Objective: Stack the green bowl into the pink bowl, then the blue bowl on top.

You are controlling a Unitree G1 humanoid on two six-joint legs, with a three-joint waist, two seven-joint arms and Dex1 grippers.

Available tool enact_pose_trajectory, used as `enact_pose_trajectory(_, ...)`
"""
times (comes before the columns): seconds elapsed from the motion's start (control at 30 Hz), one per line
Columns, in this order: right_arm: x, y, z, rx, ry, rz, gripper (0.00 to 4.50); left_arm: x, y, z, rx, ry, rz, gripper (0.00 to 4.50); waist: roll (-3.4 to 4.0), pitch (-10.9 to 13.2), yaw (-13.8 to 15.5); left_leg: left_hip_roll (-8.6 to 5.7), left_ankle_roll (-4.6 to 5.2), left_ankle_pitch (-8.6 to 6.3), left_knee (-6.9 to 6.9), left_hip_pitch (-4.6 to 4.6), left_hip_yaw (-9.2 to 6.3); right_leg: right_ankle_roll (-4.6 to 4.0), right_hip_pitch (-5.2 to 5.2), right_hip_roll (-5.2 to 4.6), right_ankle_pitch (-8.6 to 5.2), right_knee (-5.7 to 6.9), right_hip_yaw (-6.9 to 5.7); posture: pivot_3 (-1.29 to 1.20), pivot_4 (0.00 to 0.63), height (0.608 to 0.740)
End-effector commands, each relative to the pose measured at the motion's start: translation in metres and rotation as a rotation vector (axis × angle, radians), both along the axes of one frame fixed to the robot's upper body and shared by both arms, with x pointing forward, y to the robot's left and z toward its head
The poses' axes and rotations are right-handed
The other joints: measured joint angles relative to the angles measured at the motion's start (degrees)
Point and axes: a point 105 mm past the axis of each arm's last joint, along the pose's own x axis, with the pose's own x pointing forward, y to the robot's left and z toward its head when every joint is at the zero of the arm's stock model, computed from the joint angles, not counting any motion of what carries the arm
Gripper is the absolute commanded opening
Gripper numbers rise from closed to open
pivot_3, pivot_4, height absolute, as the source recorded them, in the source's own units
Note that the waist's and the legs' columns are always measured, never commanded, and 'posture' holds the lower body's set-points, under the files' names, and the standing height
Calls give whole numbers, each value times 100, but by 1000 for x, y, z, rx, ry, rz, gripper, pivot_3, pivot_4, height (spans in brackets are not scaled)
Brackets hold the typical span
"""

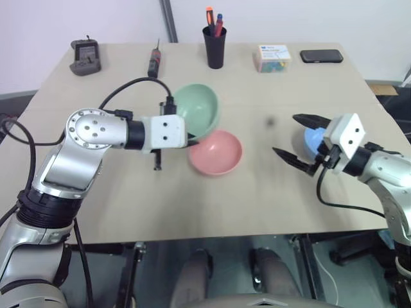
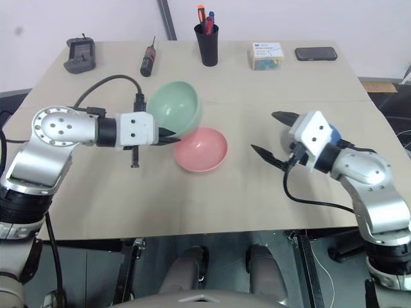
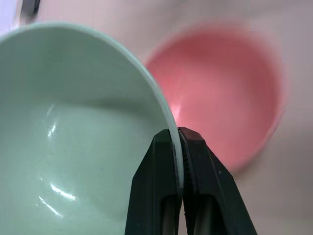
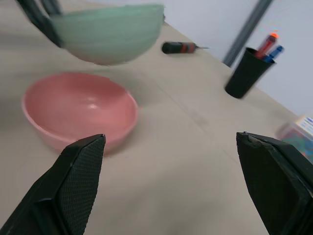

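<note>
Fingers of the left gripper (image 3: 178,142) are clenched on the rim of the green bowl (image 1: 198,108), which is held tilted in the air just beside and above the pink bowl (image 1: 216,153) on the desk (image 1: 257,192). The right gripper (image 1: 297,140) is spread wide and holds nothing, with the blue bowl (image 1: 313,138) seen just behind it

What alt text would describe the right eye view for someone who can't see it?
The robot's left gripper holds a green bowl by its rim, lifted beside a pink bowl on a table. The right gripper is open and holds nothing.
</note>
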Motion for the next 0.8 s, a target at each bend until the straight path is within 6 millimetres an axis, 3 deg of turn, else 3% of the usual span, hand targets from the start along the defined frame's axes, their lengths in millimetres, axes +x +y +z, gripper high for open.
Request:
enact_pose_trajectory(0.03, -7, -2, 15, -3, -68, -10, 4500, -8, -10, 3, -6, 1, -57, 35, 0, 0, -21, 1, 0, 0, 0, 4, 3, 0, 0, 1, 0, 4, 3, 0, 150, 740)
enact_pose_trajectory(0.07, -7, -3, 14, -6, -67, -15, 4500, -10, -12, 0, -11, 23, -73, 35, 0, 0, -23, 3, 0, 0, 0, 9, 4, 0, 2, 4, 0, 7, 5, 0, 150, 740)
enact_pose_trajectory(0.1, -7, -3, 12, -10, -64, -21, 4500, -10, -15, -2, -21, 34, -84, 731, 0, 0, -20, 5, 0, 0, 0, 15, 6, 1, 4, 7, -1, 9, 7, 0, 150, 740)
enact_pose_trajectory(0.17, -7, -5, 10, -15, -57, -33, 4500, -7, -19, -1, -45, 20, -79, 1331, -1, 0, -11, 5, 0, 0, 0, 26, 7, 1, 15, 8, -2, 11, 9, 0, 150, 740)
enact_pose_trajectory(0.2, -7, -6, 9, -18, -52, -38, 4500, -5, -18, -1, -45, 15, -65, 1894, -1, 0, -11, 5, 0, 0, 2, 25, 9, 1, 16, 8, -2, 9, 11, 0, 150, 740)
enact_pose_trajectory(0.27, -6, -10, 6, -26, -39, -60, 4500, -2, -12, -2, -37, 7, -30, 2269, -1, 0, -10, 4, 0, 0, 4, 27, 12, 1, 18, 8, -1, 8, 14, 0, 150, 740)
enact_pose_trajectory(0.4, 2, -25, -5, -51, 18, -141, 4500, -1, -3, 1, -88, 55, 44, 2269, -1, 0, -16, 4, 0, 0, 4, 27, 14, 1, 19, 7, -1, 8, 17, 0, 150, 740)
enact_pose_trajectory(0.47, 13, -46, -18, -105, 74, -257, 4500, -2, -4, 20, -341, 114, 66, 2269, -1, 0, -10, 5, 0, 0, 4, 28, 14, 1, 19, 8, -1, 8, 17, 0, 150, 740)
enact_pose_trajectory(0.53, 22, -60, -27, -136, 113, -330, 4500, -5, 1, 31, -529, 49, 47, 2269, -4, -2, -1, 4, 0, 0, 5, 28, 14, 1, 19, 6, -1, 10, 17, 0, 150, 740)
enact_pose_trajectory(0.63, 30, -68, -36, -159, 158, -375, 4500, -6, 15, 25, -615, 63, 116, 2269, -4, -2, -17, 3, 0, 0, 9, 29, 16, 0, 21, 3, 0, 8, 19, 0, 150, 740)
enact_pose_trajectory(0.7, 36, -69, -45, -170, 209, -383, 4500, -30, 23, 21, -694, 277, -9, 2783, -4, -2, -21, 6, 0, 0, 5, 35, 17, -1, 21, 5, 0, 12, 20, 0, 150, 740)
enact_pose_trajectory(0.73, 37, -68, -48, -169, 230, -384, 4500, -36, 27, 21, -716, 317, -37, 2865, -2, -2, -44, 7, 0, 0, 5, 36, 15, -1, 21, 7, 0, 12, 19, 0, 150, 740)
enact_pose_trajectory(0.8, 41, -68, -52, -155, 266, -385, 4500, -39, 34, 16, -702, 336, -27, 3681, 0, -2, -43, 11, 0, 0, 3, 44, 30, -1, 21, 7, 0, 13, 28, 0, 150, 740)
